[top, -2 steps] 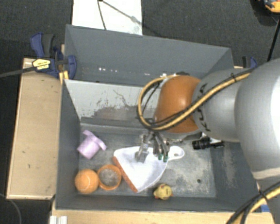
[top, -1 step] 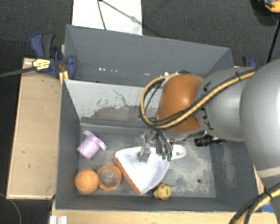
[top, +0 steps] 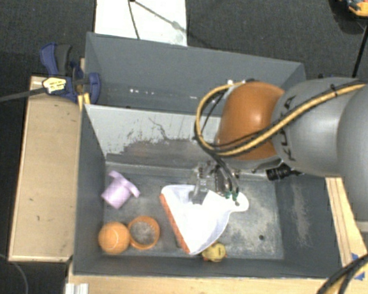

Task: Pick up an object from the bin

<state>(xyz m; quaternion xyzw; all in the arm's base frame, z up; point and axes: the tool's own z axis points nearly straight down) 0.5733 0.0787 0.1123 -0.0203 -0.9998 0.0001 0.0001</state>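
Observation:
My gripper [top: 200,191] is low in the middle of the bin, its metal fingers down on the upper edge of a white cloth [top: 200,218]. The cloth lies spread out, with an orange border along its left edge. Whether the fingers pinch the cloth is hidden by their own bodies. A small yellow lump [top: 214,252] rests just below the cloth near the front wall.
In the bin's left part lie a lilac cup [top: 119,190] on its side, an orange ball [top: 113,238] and a small orange ring. The arm with its orange cover and cables hangs over the bin's right half.

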